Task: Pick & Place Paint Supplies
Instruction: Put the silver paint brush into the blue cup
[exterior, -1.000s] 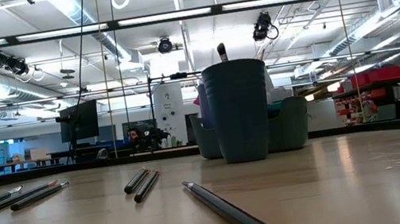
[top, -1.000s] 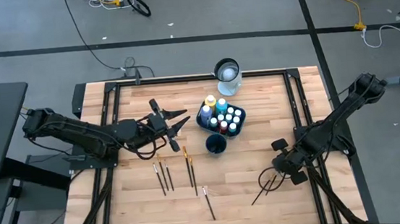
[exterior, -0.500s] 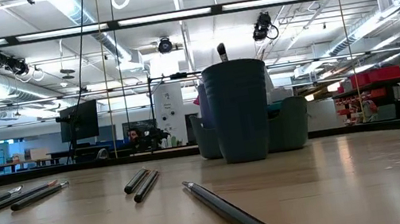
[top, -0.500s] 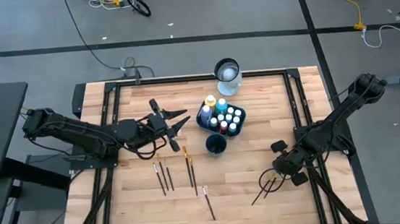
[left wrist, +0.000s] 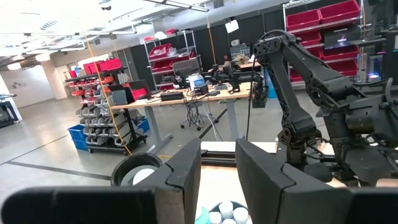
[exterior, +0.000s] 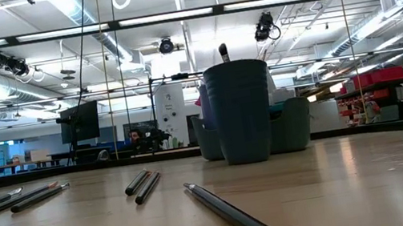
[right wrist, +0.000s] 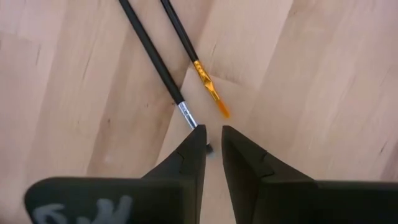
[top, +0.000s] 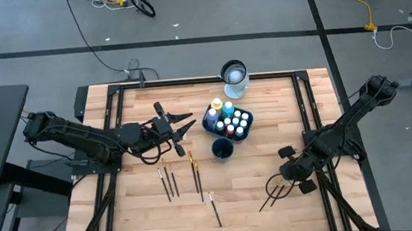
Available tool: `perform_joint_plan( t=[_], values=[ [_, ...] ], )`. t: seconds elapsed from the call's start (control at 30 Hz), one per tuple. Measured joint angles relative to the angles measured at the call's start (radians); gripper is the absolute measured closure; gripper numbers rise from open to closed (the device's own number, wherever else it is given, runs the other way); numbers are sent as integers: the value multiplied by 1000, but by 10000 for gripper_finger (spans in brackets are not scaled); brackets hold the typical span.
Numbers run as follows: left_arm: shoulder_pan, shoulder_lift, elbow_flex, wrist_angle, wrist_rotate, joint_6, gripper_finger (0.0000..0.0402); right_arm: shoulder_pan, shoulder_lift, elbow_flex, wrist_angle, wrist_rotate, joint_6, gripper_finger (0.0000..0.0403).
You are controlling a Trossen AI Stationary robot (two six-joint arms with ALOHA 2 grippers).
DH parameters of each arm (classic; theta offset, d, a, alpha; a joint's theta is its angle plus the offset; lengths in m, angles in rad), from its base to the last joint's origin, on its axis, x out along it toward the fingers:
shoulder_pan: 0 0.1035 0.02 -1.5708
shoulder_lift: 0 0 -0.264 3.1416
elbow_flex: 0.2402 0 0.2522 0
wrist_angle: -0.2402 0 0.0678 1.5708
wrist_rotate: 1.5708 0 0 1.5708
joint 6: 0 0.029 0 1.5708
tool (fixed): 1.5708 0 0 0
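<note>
Right gripper low over two brushes at the bench's right front; left gripper hangs beside the bottle caddy.

Right gripper [right wrist: 212, 134]: jaws a narrow slit apart, nothing between them, tips just above the bristle end of a silver-ferruled brush [right wrist: 154, 62]; an orange-tipped brush [right wrist: 194, 59] lies just beside it. Left gripper [top: 180, 127]: jaws part open, empty, raised, pointing at the blue caddy [top: 211, 124]. Paint bottles [top: 230, 118] stand packed in the caddy, the yellow bottle [top: 217, 105] among them. Dark blue cup [top: 222, 149] just in front of the caddy; glass jar [top: 234, 78] behind it. Loose brushes [top: 170, 181] lie on the wooden bench [top: 146, 203] near centre front, one more [top: 216, 209] nearer the front edge.
</note>
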Motion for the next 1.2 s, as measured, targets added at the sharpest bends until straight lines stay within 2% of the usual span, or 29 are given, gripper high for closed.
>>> perform_joint_plan(
  t=[0.17,0.43,0.6,0.9,1.2],
  values=[
    [0,0,0,0,0,0,293,0,3,0,4,3,-7,336],
    [0,0,0,0,0,0,293,0,23,-32,17,-10,-20,266],
    [0,0,0,0,0,0,293,0,37,-36,82,-30,-25,245],
    [0,0,0,0,0,0,293,36,122,-29,110,-28,-48,276],
    [0,0,0,0,0,0,293,55,124,-28,66,-3,-70,312]
  ],
)
